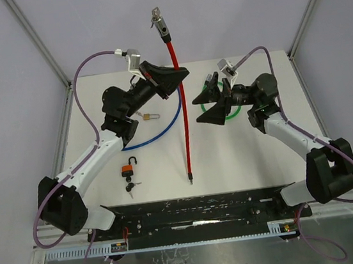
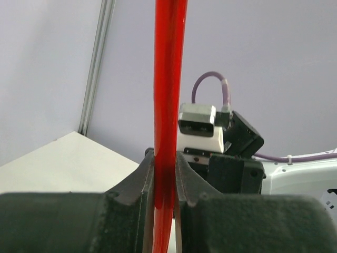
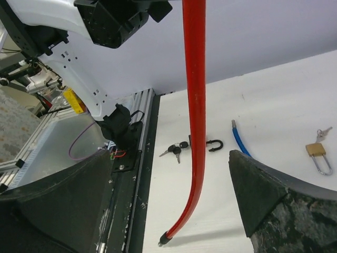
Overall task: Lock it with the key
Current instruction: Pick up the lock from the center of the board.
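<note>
The white table (image 1: pixel 256 154) fills the middle of the overhead view. From 7 o'clock the left arm (image 1: pixel 96 158) rises and reaches toward 12, wrist lifted well above the surface. The right arm (image 1: pixel 293 134) climbs from 5 o'clock and bends in toward the centre, its wrist turned to face 9.

The left gripper (image 1: pixel 179 74) is clamped on the red cable lock (image 1: pixel 184 124). In the left wrist view the fingers (image 2: pixel 187 174) pinch the cable from both sides with no gap. The right gripper (image 1: pixel 202 107) is spread wide and holds nothing. In its own wrist view the red cable hangs between the two fingers (image 3: pixel 274 200), apart from both.

The red cable lock stands nearly upright, glossy and slightly bowed. Its lock head (image 1: pixel 163 25) is at the top toward 12 with a silver key (image 1: pixel 154 12) at its end. Its black-tipped free end is down by the table toward 6; whether it touches I cannot tell.

A blue cable (image 1: pixel 166 128) curves on the table at 10 o'clock, and a green cable (image 1: pixel 229 114) lies under the right gripper at 2. A brass padlock (image 1: pixel 151 116) sits beside the blue cable. An orange padlock (image 1: pixel 128 169), shackle open, lies at 8, with loose keys (image 1: pixel 130 188) just below it.
</note>
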`<state>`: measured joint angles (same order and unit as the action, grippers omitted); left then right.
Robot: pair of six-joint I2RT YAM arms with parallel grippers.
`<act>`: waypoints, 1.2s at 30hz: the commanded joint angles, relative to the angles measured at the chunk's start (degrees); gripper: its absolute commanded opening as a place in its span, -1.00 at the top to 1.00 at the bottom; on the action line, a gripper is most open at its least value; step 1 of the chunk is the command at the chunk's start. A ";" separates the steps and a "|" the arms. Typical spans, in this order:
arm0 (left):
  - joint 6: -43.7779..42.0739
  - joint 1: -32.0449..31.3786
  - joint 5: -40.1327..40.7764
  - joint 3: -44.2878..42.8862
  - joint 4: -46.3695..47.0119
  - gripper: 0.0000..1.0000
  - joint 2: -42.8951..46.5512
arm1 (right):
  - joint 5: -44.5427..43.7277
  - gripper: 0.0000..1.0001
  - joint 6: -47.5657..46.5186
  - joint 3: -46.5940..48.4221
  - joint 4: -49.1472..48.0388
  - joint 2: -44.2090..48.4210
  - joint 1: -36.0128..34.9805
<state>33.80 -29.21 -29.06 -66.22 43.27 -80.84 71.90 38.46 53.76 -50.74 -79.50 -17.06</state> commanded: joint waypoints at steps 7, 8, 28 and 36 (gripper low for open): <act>6.78 -0.30 1.21 -0.56 5.11 0.99 0.46 | -10.36 -0.53 15.24 0.24 -30.03 -9.27 -7.60; 7.37 -0.33 1.20 -0.63 5.23 0.99 0.32 | -10.37 -0.38 15.52 0.77 -29.85 -10.10 -8.19; 14.54 2.64 2.32 -0.78 5.14 0.67 -0.68 | -10.55 1.00 21.29 2.43 -28.29 -9.91 -9.66; 22.12 6.04 0.11 -0.68 12.15 0.45 -1.02 | -10.03 1.00 26.31 2.58 -32.75 -12.09 -9.81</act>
<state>51.33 -23.81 -28.05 -66.06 47.94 -82.74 62.24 61.06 54.70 -76.14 -91.26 -26.46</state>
